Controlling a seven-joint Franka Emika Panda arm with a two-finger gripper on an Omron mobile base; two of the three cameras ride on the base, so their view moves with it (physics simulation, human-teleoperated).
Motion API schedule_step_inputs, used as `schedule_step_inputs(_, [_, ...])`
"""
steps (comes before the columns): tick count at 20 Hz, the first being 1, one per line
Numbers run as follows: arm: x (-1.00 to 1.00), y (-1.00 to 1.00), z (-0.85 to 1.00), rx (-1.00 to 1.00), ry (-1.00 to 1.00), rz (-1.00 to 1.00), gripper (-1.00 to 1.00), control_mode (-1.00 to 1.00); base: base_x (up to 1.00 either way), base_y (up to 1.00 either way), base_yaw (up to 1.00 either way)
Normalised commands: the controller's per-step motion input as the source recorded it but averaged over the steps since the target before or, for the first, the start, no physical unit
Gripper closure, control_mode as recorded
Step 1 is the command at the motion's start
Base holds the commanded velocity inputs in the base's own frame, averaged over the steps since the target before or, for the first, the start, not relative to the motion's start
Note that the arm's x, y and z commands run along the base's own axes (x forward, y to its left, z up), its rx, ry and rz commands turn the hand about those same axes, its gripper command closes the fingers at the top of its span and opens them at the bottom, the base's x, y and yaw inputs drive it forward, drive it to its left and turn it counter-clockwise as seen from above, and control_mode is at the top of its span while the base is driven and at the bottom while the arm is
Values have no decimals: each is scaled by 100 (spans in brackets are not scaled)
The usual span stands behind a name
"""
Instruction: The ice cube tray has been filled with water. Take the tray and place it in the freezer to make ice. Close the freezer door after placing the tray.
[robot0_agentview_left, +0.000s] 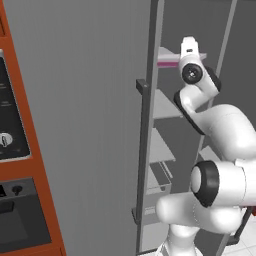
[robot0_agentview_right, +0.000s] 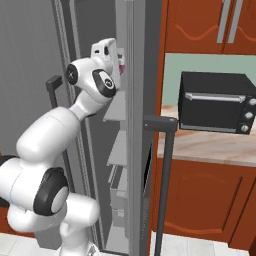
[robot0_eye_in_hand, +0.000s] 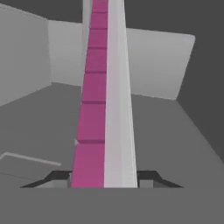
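freezer (robot0_agentview_left: 170, 30): you see the tall grey unit standing open, its grey inner walls and white shelves showing from both base views.
freezer door (robot0_agentview_right: 137, 125): swung out edge-on in the right base view, with its dark bar handle (robot0_agentview_right: 165, 165) jutting toward you; it stands between the arm and the counter side.
plain door (robot0_agentview_left: 85, 125): the broad grey panel left of the opening in the left base view, its vertical bar handle (robot0_agentview_left: 145, 150) right beside the arm.
wall oven (robot0_agentview_left: 10, 130): black panel with knobs in the orange cabinet, far left.
toaster oven (robot0_agentview_right: 217, 102): black box on the counter (robot0_agentview_right: 200, 145), well apart from your arm.
shelves (robot0_agentview_left: 162, 105): stacked white ledges inside, below the hand.
gripper (robot0_eye_in_hand: 105, 179): reached into the upper compartment, fingers clamped on the ice cube tray (robot0_eye_in_hand: 103, 100).
ice cube tray: held level, magenta cells and pale rim running straight away from the hand, above the compartment floor.
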Motion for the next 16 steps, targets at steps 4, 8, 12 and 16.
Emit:
schedule_step_inputs(4, [22, 0, -8, -9, 0, 0, 100, -100, 0, 0, 0])
schedule_step_inputs(8, [37, 0, -3, -1, 0, 0, 100, -100, 0, 0, 0])
schedule_step_inputs(12, [44, 0, 0, 0, 4, 0, 100, -100, 0, 0, 0])
schedule_step_inputs(16, [44, 0, -2, 0, 10, 0, 100, -100, 0, 0, 0])
